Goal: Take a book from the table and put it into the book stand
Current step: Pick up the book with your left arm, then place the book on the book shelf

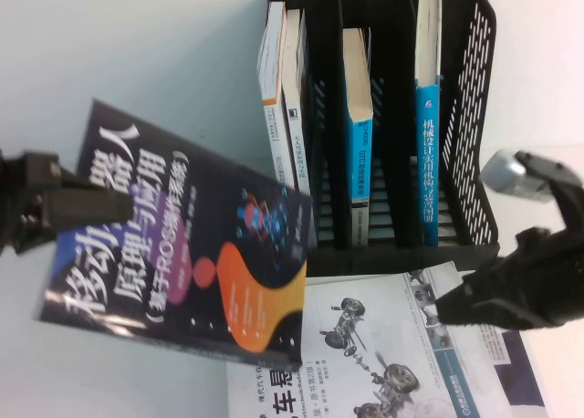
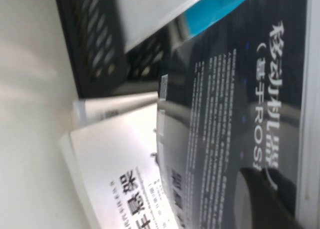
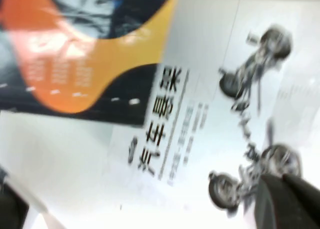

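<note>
The book point(image 1: 182, 240), black-navy with a big white Chinese title and an orange and purple swirl, hangs tilted in the air over the left of the table point(image 1: 137, 35). My left gripper point(image 1: 84, 203) is shut on its left edge. In the left wrist view its dark back cover point(image 2: 235, 89) fills the right half of the frame, with my left gripper point(image 2: 260, 171) clamped on it. The black book stand point(image 1: 474, 117) stands at the back right, holding several books. My right gripper point(image 1: 440, 308) is shut, its tip above the white car-suspension book point(image 1: 365, 354), which also shows in the right wrist view point(image 3: 200, 114) under my right gripper point(image 3: 280, 181).
In the stand, two white-spined books point(image 1: 278, 99) fill the left slot and two blue-spined books point(image 1: 358, 144) stand in the middle and right slots. The white book lies flat in front of the stand, and the held book's lower corner overhangs it.
</note>
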Tool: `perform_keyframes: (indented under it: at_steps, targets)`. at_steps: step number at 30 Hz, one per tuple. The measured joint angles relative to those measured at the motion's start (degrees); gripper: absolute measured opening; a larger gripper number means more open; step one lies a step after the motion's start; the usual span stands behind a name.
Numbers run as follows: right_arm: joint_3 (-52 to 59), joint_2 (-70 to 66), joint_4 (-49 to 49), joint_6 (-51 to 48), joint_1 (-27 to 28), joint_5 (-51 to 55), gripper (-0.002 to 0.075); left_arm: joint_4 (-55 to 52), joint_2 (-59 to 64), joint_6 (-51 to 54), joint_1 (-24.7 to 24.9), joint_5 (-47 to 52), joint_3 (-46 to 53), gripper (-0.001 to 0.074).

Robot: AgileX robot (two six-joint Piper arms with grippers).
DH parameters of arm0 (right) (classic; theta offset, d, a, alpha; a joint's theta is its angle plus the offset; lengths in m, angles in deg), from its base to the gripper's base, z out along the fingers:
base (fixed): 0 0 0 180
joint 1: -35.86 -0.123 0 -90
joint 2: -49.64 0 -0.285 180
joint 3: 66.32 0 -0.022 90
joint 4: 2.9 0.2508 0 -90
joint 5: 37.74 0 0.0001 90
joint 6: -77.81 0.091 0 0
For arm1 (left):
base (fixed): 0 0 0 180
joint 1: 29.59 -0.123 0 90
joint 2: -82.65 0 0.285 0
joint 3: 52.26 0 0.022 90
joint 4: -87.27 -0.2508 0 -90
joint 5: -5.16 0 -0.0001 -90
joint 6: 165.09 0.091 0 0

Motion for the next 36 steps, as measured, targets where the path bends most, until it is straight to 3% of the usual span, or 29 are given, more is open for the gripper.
perform_keyframes:
  at_steps: [6,16,24,29,36]
  targets:
    - [0.0,7.4,-4.7,6.6,0.0,-4.2,-0.0003,-11.7,-4.7,-14.7,6.1,3.3,-13.1,0.0114]
    - [0.0,15.0,-20.3,19.8,0.0,-4.6,-0.0003,-38.7,-3.5,-40.8,30.8,0.5,-22.8,0.0114]
    - [0.0,20.8,-28.2,25.6,0.0,-1.2,-0.0003,-53.5,7.9,-53.6,45.4,-0.1,-32.9,0.0114]
    - [0.0,23.2,-30.8,25.8,0.0,1.4,-0.0003,-56.1,17.5,-55.3,49.1,4.4,-43.7,0.0114]
    - [0.0,23.7,-33.7,26.2,0.0,5.0,-0.0003,-55.8,28.0,-55.4,49.2,5.7,-56.7,0.0114]
